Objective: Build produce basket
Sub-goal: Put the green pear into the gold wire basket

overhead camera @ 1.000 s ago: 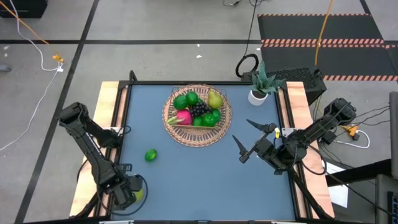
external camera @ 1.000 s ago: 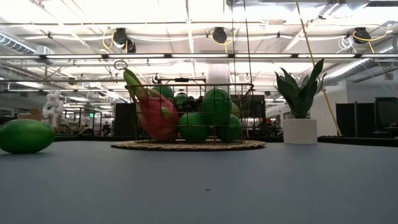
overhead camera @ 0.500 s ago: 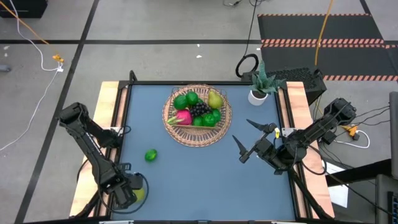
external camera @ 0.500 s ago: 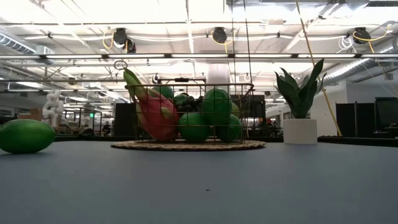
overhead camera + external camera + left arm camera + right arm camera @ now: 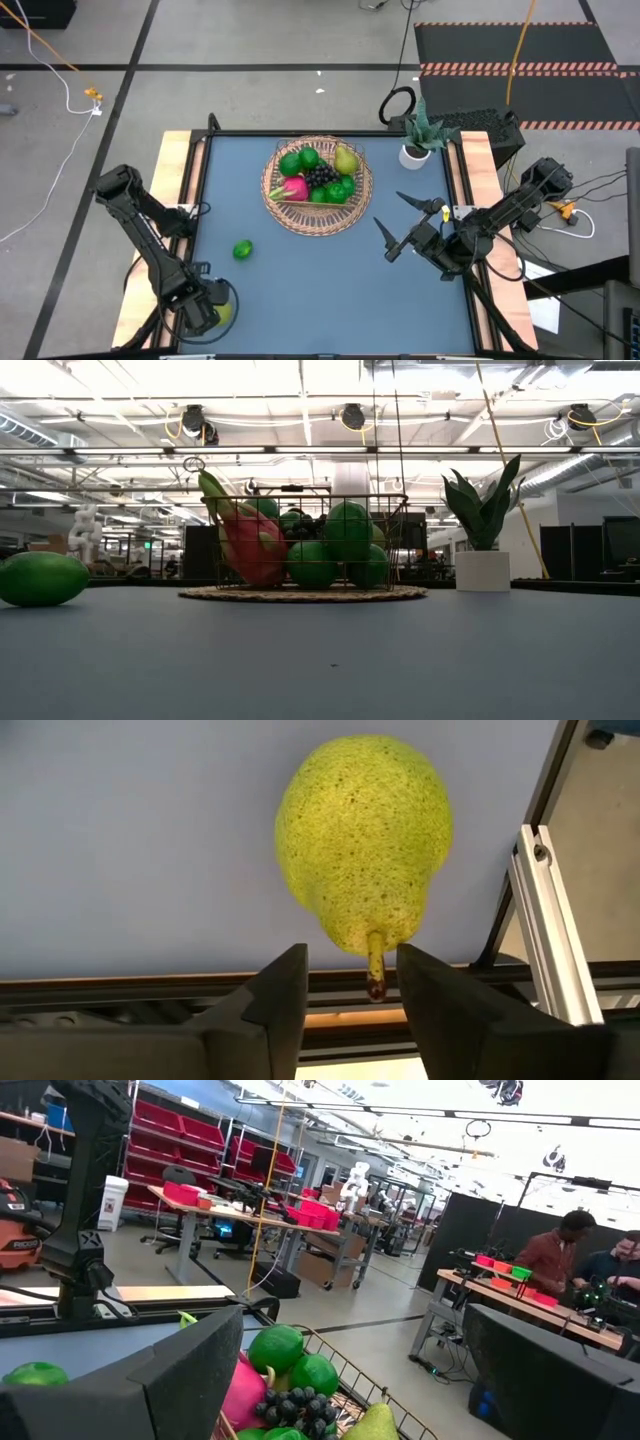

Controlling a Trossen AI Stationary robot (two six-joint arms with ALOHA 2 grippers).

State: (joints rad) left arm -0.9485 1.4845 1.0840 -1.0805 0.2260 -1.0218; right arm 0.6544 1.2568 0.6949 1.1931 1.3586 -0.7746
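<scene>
1. Table (image 5: 330, 290): blue work surface filling the centre of the high view.
2. Basket (image 5: 290, 215): upper centre of the table, already loaded with a dragon fruit (image 5: 294, 188), grapes (image 5: 320, 175), a pear and green fruits, so filling looks well advanced.
3. Right gripper (image 5: 400, 222): right of centre, fingers spread wide and empty, arm held high, apparently waiting.
4. Left gripper (image 5: 212, 310): lower left corner of the high view, arm bent down steeply; fingers part-open, straddling the stem of a yellow-green pear (image 5: 365, 835); contact probably not yet made.
5. Loose green fruit (image 5: 242, 249): left of centre, still outside the basket.
</scene>
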